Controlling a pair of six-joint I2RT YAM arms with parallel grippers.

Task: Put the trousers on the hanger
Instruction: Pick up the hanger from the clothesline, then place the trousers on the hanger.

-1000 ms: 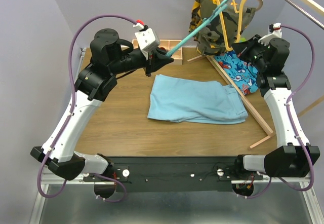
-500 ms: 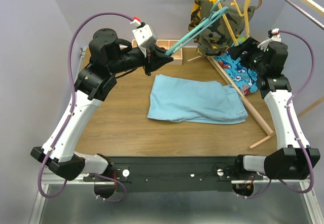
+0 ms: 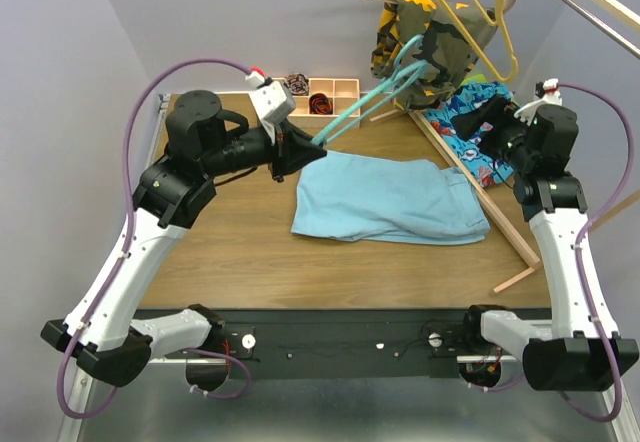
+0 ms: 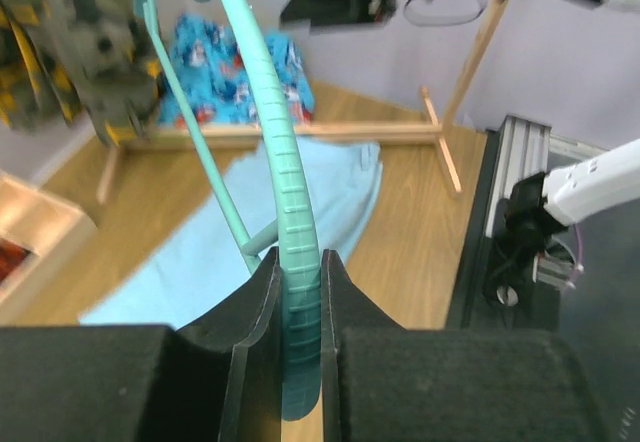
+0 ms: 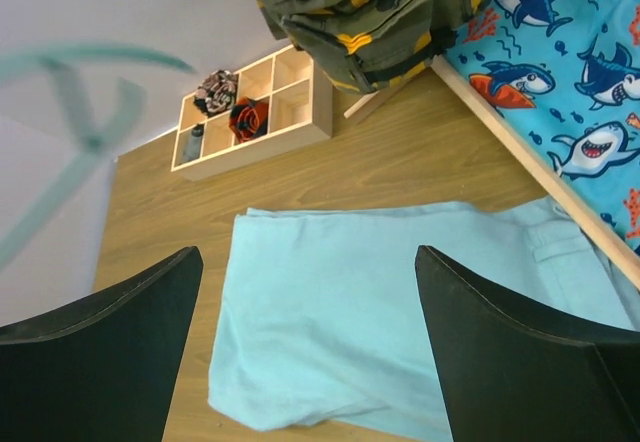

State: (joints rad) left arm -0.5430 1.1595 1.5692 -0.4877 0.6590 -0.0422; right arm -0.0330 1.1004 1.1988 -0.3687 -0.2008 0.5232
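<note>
As I read the wrist feeds, the left gripper (image 4: pixel 297 262) had its jaws pinched narrow on the hanger (image 4: pixel 285 192), with the teal bar wedged between the two black fingers. Beyond the jaws the frame curved up and away, and its top was cut off by the picture's edge. From the overhead camera the same hanger (image 3: pixel 365 102) ran out of the left gripper (image 3: pixel 290 152) toward the camouflage garment (image 3: pixel 425 47). I could not make out where its hook ended against that cloth.

The trousers (image 3: pixel 385 202) lay flat on the table (image 3: pixel 240 252), below and just ahead of the left jaws, touching neither gripper. In the left wrist view the trousers (image 4: pixel 200 262) were partly hidden behind the fingers and the hanger.

The right gripper (image 5: pixel 308 252) stood wide open with nothing between its fingers, and the trousers (image 5: pixel 380 292) lay spread beneath the gap. Their near right part was hidden by the right finger. To the left of those jaws the hanger (image 5: pixel 80 102) was only a pale green blur. Ahead of them sat a wooden box (image 5: pixel 250 112) of small compartments, whose contents were too small to name. To the right lay the shark-print cloth (image 5: pixel 560 92), cut off at the frame. From overhead, the right gripper (image 3: pixel 495 127) was dark against that cloth (image 3: pixel 470 132), so I could not separate its fingers there.
</note>
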